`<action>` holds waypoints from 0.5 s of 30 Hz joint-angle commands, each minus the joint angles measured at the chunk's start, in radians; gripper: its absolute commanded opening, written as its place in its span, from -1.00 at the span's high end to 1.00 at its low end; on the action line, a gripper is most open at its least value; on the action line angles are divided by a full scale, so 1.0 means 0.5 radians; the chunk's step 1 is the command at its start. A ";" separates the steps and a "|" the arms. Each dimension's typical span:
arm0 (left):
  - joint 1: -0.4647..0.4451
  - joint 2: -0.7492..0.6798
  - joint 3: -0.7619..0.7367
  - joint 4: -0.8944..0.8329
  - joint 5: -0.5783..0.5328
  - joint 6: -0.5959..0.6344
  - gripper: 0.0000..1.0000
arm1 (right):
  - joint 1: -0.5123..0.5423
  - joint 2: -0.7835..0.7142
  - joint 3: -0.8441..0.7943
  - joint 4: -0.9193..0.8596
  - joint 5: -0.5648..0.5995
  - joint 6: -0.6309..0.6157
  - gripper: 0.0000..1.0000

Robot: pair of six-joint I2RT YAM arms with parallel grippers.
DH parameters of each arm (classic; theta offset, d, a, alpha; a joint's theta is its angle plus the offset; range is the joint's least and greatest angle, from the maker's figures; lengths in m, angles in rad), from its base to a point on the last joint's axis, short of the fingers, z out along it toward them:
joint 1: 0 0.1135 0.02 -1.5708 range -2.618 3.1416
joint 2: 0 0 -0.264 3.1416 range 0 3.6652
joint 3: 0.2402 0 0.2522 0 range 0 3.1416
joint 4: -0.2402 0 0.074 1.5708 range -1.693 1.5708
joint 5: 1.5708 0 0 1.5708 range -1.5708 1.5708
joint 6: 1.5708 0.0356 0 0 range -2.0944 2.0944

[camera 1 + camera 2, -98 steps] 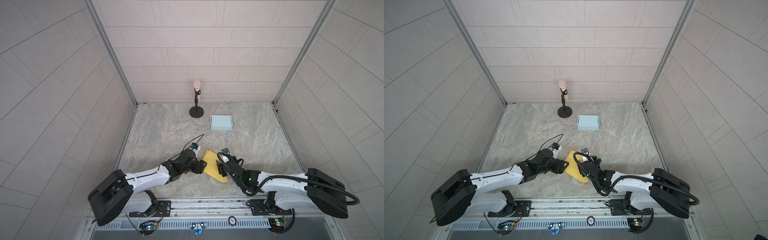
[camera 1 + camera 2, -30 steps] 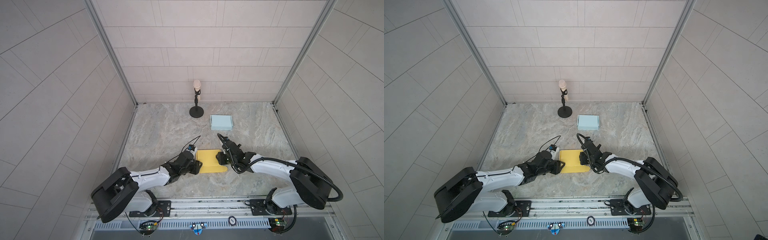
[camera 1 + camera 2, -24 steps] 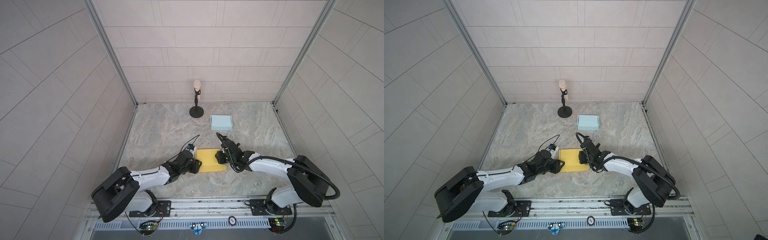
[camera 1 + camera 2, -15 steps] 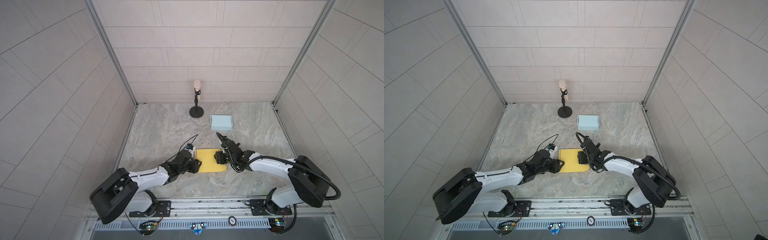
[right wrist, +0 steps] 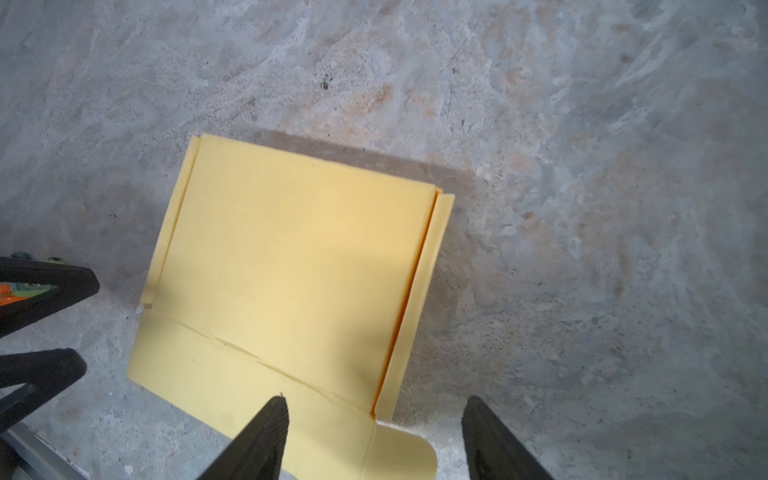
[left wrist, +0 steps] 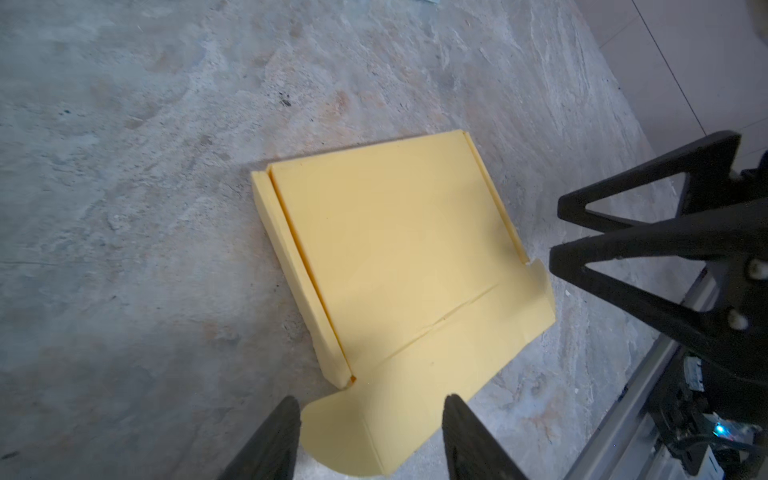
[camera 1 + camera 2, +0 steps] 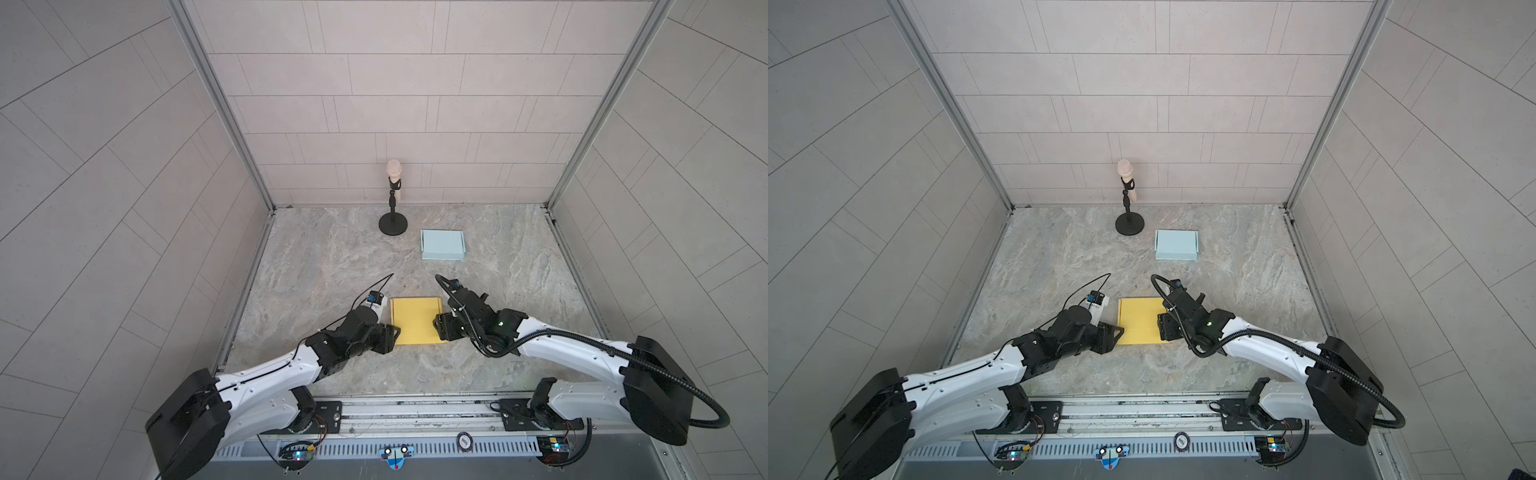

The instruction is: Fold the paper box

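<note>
The yellow paper box (image 7: 415, 320) (image 7: 1138, 320) lies flat on the stone table, with narrow side flaps folded in and a front flap with rounded corner tabs spread out. My left gripper (image 7: 390, 336) (image 7: 1116, 332) is open at its near left corner. In the left wrist view the rounded tab lies between the spread fingers of the left gripper (image 6: 370, 405) on the box (image 6: 395, 249). My right gripper (image 7: 439, 328) (image 7: 1163, 328) is open at the near right corner. In the right wrist view the right gripper (image 5: 374, 405) straddles the other tab of the box (image 5: 291, 270).
A light blue folded box (image 7: 442, 245) sits further back, right of a microphone on a black round stand (image 7: 393, 224). Tiled walls close in the table on three sides. A metal rail (image 7: 415, 409) runs along the front edge.
A few seconds ago the yellow box lay askew on the table between both grippers. It now lies straight. Over the last second both grippers have widened and let go of it.
</note>
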 commanded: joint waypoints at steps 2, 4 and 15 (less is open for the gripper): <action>-0.063 -0.034 -0.011 -0.081 -0.053 -0.068 -0.16 | 0.068 -0.045 -0.042 -0.113 0.075 0.081 -0.39; -0.067 -0.021 -0.014 -0.077 -0.037 -0.082 -0.16 | 0.092 -0.038 -0.044 -0.111 0.081 0.094 -0.40; -0.082 0.118 -0.003 -0.007 0.046 -0.208 -0.17 | 0.108 0.041 -0.036 -0.038 0.038 0.106 -0.40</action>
